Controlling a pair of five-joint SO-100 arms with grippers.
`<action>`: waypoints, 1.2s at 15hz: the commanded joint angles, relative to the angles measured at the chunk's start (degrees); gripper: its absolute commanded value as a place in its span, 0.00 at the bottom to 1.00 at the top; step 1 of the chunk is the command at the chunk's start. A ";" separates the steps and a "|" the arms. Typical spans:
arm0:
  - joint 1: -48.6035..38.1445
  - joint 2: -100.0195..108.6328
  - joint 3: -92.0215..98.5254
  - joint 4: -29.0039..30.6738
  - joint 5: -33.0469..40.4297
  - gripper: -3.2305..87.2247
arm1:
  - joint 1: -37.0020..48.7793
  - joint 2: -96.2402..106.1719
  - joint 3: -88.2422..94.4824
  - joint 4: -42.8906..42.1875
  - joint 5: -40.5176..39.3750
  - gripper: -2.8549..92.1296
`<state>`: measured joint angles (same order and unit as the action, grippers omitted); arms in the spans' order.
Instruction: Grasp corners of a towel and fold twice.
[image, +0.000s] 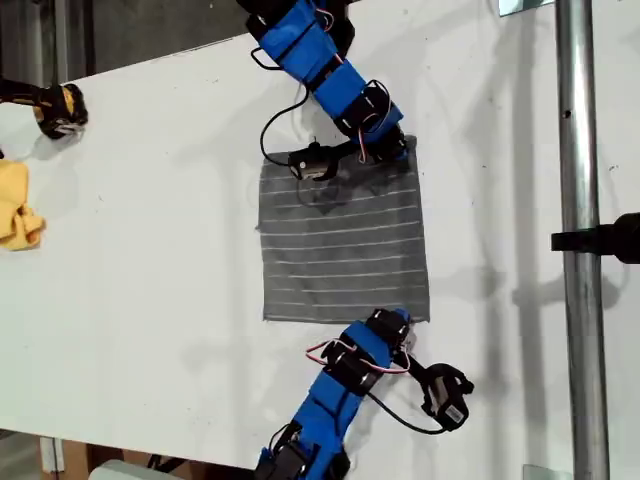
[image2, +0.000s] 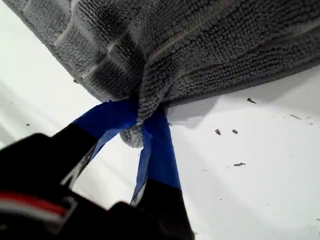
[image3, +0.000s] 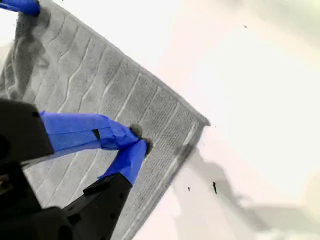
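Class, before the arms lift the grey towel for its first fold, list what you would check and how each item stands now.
1. My first gripper clamped on the towel edge: ok, cloth bunched between the jaws.
2. My second gripper holding cloth: cannot tell; jaws closed, tips on the towel.
3. My second gripper at the corner: not ok, it sits inward.
4. Towel lying flat: ok.
5. Yellow cloth clear: ok, far at the exterior view's left.

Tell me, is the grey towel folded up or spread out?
Spread out. The towel lies flat as one square on the white table, with no fold yet; only a bit of its edge is bunched in my first gripper.
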<state>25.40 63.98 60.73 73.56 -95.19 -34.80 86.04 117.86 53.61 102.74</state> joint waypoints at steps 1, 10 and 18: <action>2.37 0.62 -2.72 -2.29 -0.18 0.13 | 0.44 2.46 -0.70 1.05 -0.09 0.03; -0.79 -5.71 -4.31 3.43 3.16 0.29 | 0.18 2.55 -0.79 1.05 0.26 0.03; -0.62 -17.31 -9.32 0.35 -1.67 0.26 | -0.62 2.46 -0.62 0.88 0.79 0.03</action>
<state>24.70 46.05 53.09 74.53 -95.36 -34.98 86.04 117.86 54.23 103.10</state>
